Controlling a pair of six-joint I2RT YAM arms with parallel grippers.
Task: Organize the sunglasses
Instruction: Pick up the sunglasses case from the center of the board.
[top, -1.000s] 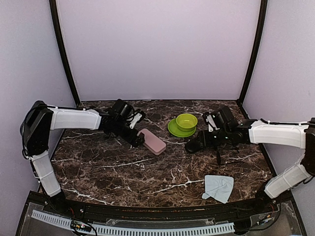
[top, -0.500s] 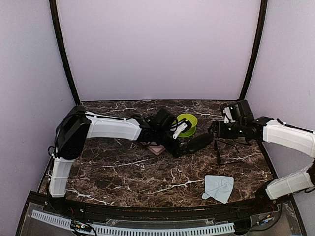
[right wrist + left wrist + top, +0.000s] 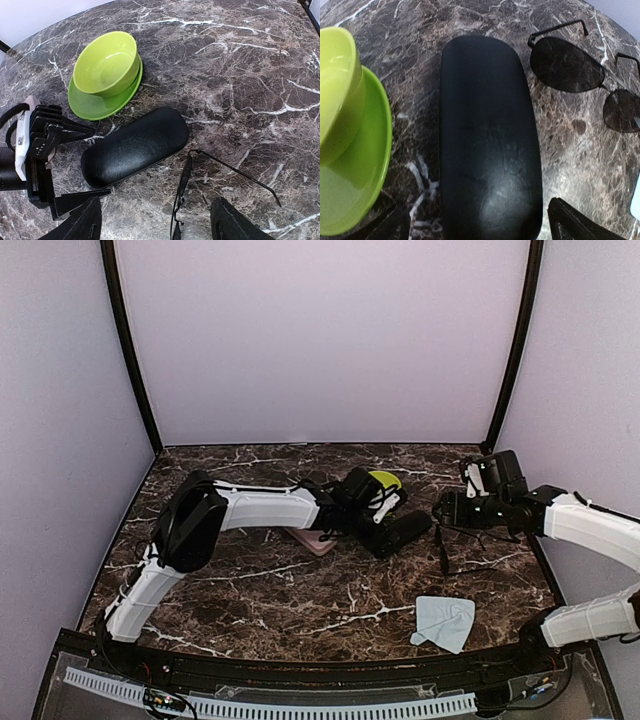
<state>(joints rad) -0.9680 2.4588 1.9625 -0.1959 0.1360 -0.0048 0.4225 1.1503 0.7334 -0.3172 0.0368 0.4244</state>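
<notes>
A black wire-frame pair of sunglasses [image 3: 443,552] lies unfolded on the marble, right of the black oval case [image 3: 410,530]. In the left wrist view its dark lenses [image 3: 568,65] sit to the right of the case [image 3: 487,140]. My left gripper [image 3: 383,525] is open, one finger on either side of the case's near end [image 3: 485,230], with gaps showing between fingers and case. My right gripper [image 3: 441,510] hovers open above the sunglasses [image 3: 182,182], which lie on the table under its jaws [image 3: 155,230]. The right wrist view also shows the left gripper's fingers [image 3: 75,132] astride the case [image 3: 135,145].
A green bowl [image 3: 107,62] on a green plate [image 3: 87,107] stands just behind the black case. The pink rectangular case [image 3: 310,538] is partly hidden under my left arm. A pale blue cloth [image 3: 445,622] lies at the front right.
My left arm swung right from the pink case over to the black case. My right gripper drew back right from the black case and opened wider.
</notes>
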